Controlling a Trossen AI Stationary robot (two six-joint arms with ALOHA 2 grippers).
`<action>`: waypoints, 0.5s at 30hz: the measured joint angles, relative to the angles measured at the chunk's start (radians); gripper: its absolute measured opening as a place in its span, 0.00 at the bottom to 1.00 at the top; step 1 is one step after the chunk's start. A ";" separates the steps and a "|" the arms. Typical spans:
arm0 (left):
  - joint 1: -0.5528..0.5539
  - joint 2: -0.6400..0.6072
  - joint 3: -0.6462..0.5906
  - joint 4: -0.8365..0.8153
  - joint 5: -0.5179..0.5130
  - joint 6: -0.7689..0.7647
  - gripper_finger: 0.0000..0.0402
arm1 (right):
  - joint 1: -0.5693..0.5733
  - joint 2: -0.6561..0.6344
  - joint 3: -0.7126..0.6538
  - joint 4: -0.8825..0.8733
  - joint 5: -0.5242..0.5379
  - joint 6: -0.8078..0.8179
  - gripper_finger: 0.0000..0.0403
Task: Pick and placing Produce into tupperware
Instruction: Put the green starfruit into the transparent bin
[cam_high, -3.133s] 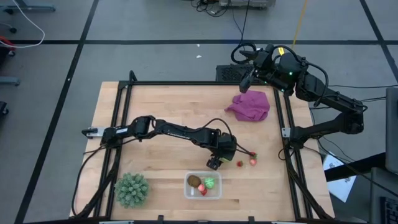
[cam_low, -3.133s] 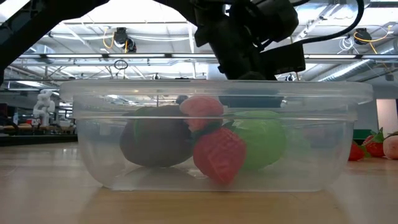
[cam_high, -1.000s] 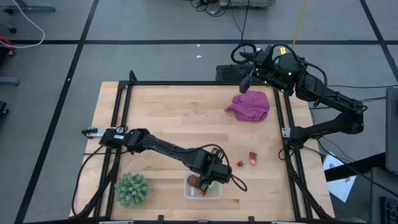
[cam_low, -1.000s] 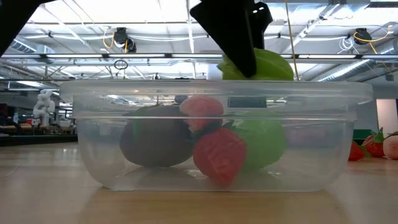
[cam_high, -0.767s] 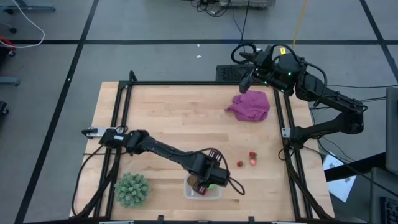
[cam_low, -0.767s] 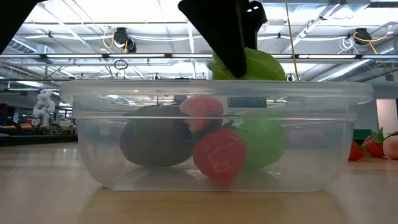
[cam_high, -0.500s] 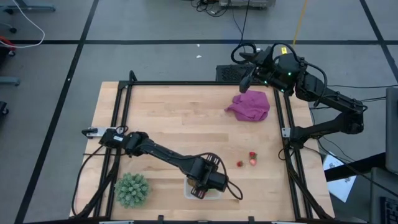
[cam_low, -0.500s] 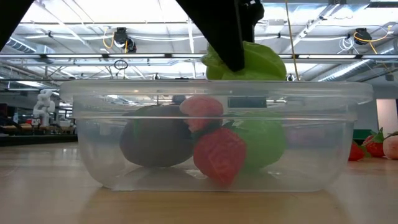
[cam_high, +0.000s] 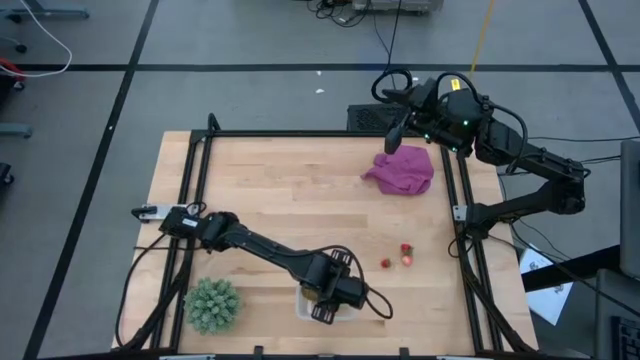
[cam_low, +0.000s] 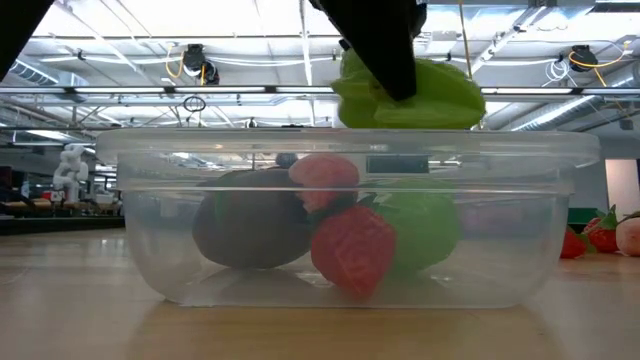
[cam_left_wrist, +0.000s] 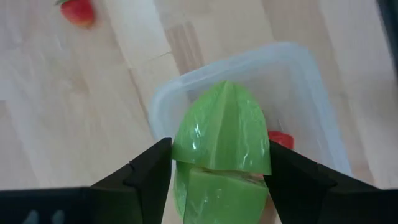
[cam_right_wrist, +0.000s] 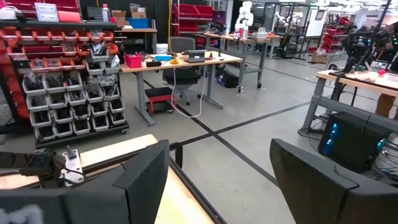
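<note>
While gripped between the left gripper (cam_left_wrist: 217, 177) fingers, light-green piece (cam_left_wrist: 222, 140) just above the tupperware (cam_left_wrist: 301, 74).

One clear tupperware (cam_low: 560, 200) sits below the left gripper (cam_left_wrist: 221, 168), and it holds four pieces: one brown kiwi (cam_low: 250, 232), one light-green piece (cam_low: 425, 228) and two strawberries (cam_low: 352, 250). One more light-green piece (cam_left_wrist: 222, 140) is clamped in that gripper. Off to its side lie three loose strawberries (cam_high: 406, 249), and there is one spiky plant (cam_high: 212, 304) and one purple cloth (cam_high: 402, 168).
</note>
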 joint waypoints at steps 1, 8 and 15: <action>0.002 0.000 -0.010 0.016 0.011 -0.006 0.57 | 0.002 0.000 0.000 0.000 0.000 0.000 0.66; 0.014 0.000 -0.073 0.035 0.050 -0.036 0.57 | 0.003 0.000 0.000 -0.001 0.000 -0.003 0.66; 0.013 0.001 -0.074 0.032 0.052 -0.036 0.57 | 0.003 0.000 0.000 -0.001 0.000 -0.006 0.66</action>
